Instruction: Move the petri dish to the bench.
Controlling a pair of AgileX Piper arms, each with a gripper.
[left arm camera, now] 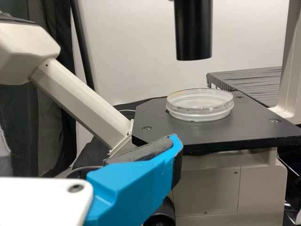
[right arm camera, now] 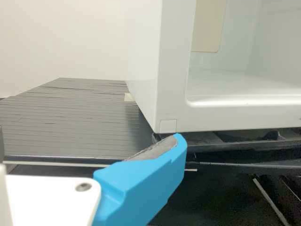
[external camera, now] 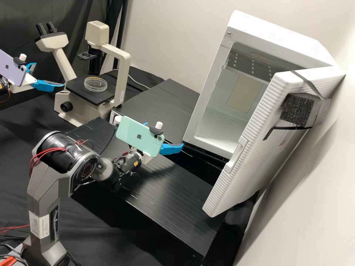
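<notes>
Far left, petri dish (external camera: 95,85) on microscope stage (external camera: 93,97); your left gripper (external camera: 50,75) and right gripper (external camera: 165,135) both sit released

The petri dish (external camera: 95,85), round, shallow and clear with its lid on, lies flat and level on the black stage (external camera: 79,94) of the microscope (external camera: 122,81), beneath its dark vertical tube (left arm camera: 193,33).

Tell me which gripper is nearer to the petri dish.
Left. The left gripper hangs just beside the microscope stage, where the petri dish sits; the right gripper is farther off, in front of the open white cabinet.
</notes>
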